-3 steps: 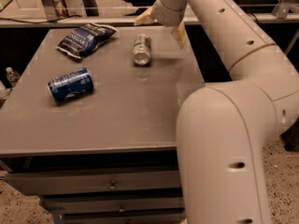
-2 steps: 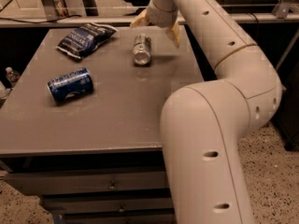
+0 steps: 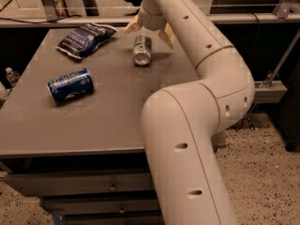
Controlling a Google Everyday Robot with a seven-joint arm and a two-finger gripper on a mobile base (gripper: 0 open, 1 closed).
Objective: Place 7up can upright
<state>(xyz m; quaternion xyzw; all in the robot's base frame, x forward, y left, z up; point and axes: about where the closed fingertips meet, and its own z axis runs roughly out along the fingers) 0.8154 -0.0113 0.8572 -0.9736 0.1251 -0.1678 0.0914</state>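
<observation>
Small silvery aluminium 7up can lies on side at far part of grey table. Cream arm reaches over; its gripper hangs just behind can, yellowish fingers spread wide, holding nothing. Blue can on side at left; dark blue snack bag beyond.

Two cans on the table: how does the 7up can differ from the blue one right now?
The 7up can is silvery with green print; the blue can is dark blue. The 7up can lies near the far edge, just below the open gripper; the blue can sits nearer, to the left, away from it. The 7up can's end points toward the camera; the blue can lies crosswise. Both lie on their sides on the table.
</observation>
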